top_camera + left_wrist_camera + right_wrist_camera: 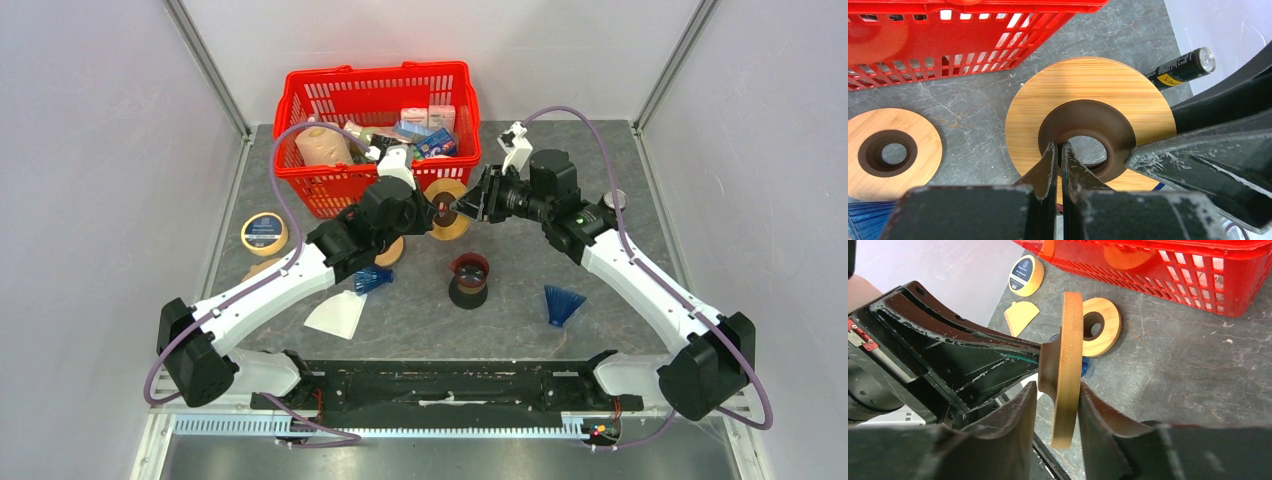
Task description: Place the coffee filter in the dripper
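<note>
The white coffee filter (337, 315) lies flat on the table by the left arm. The dripper (469, 280), a short black cylinder with a dark red mouth, stands mid-table with no collar showing on it. Both grippers meet in the air in front of the basket, on a tan wooden ring with a brown funnel hub (447, 212). My left gripper (1060, 145) is shut on the hub's inner lip (1088, 85). My right gripper (1058, 385) grips the ring's rim (1070, 350) edge-on. Neither gripper touches the filter or the dripper.
A red basket (330, 95) of goods stands at the back. A second wooden ring (923, 150) lies left of the grippers. Two blue ribbed cones (373, 280) (563, 303), a brown paper piece (262, 268), a yellow tape roll (264, 233) and a drink can lie around.
</note>
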